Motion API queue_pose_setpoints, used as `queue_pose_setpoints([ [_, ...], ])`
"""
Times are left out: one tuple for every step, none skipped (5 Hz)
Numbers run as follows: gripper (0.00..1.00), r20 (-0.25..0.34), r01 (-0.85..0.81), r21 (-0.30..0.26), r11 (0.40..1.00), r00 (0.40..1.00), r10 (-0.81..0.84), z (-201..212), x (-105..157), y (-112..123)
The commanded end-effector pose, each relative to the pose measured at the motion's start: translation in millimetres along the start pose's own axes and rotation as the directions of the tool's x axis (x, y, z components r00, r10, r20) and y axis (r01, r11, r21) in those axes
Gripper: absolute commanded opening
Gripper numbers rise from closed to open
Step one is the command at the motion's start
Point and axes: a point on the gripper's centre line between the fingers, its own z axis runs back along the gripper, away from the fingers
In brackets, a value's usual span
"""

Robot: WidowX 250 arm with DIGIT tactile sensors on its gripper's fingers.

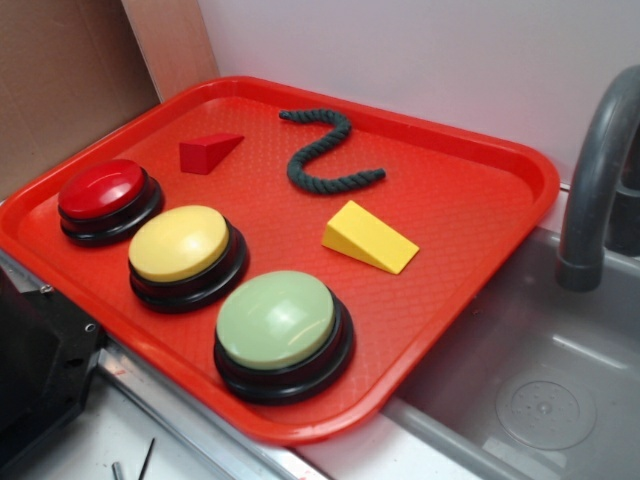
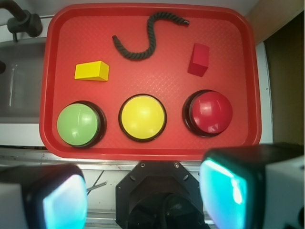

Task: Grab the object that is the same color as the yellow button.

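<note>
The yellow wedge (image 1: pixel 368 238) lies flat on the red tray (image 1: pixel 470 190), right of centre; in the wrist view it (image 2: pixel 92 71) sits at the upper left. The yellow button (image 1: pixel 180 245) (image 2: pixel 142 117) stands in the middle of a row of three buttons. My gripper (image 2: pixel 145 193) is open and empty, high above the tray's near edge and over the robot base. Its two pads (image 2: pixel 228 188) glow teal at the bottom of the wrist view. The gripper does not show in the exterior view.
A red button (image 1: pixel 102 192) (image 2: pixel 211 112), a green button (image 1: pixel 280 325) (image 2: pixel 78 125), a small red wedge (image 1: pixel 208 152) (image 2: pixel 198 59) and a dark rope (image 1: pixel 325 152) (image 2: pixel 143 38) share the tray. A grey faucet (image 1: pixel 600 170) and sink basin (image 1: pixel 520 390) lie to the right.
</note>
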Motion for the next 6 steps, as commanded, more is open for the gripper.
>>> queue_pose_setpoints([
  [1.0, 0.0, 0.0, 0.0, 1.0, 1.0, 0.0, 0, 0, 0],
  [1.0, -0.009, -0.099, -0.02, 0.995, 0.995, 0.099, -4, 5, 1],
  [1.0, -0.014, -0.246, -0.014, 0.969, 0.969, 0.246, -21, 19, -6],
  [1.0, -0.026, -0.47, 0.013, 0.882, 0.882, 0.47, -46, 43, -16],
  [1.0, -0.006, -0.664, -0.018, 0.747, 0.748, 0.664, -70, 68, -23],
  [1.0, 0.022, -0.804, -0.048, 0.593, 0.593, 0.805, -88, 84, -32],
])
